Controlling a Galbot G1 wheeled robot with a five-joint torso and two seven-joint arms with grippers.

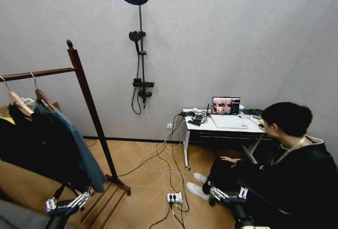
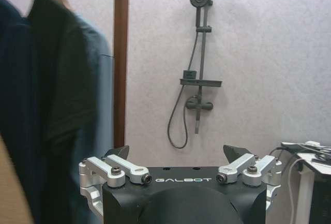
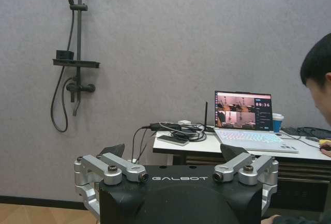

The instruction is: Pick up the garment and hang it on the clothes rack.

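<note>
- Hanging from the rack (image 1: 87, 97) bar on a wooden hanger, the garment (image 1: 74, 139) sits at about 9 o'clock in the head view, beside a black garment (image 1: 21, 144); rack post stands just beside it.
- Left gripper (image 1: 67, 204) low at 7 o'clock, fingers wide, holding nothing; its wrist view brings the garment (image 2: 77, 79) close, plus the shower stand (image 2: 199, 53).
- Right gripper (image 1: 228, 193) low at 5 o'clock, fingers wide, empty; its wrist view faces a desk (image 3: 176, 149) with laptop (image 3: 248, 120).

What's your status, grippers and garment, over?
Left gripper and right gripper open, low, holding nothing. Garment hanging on clothes rack. Cables across floor.
</note>
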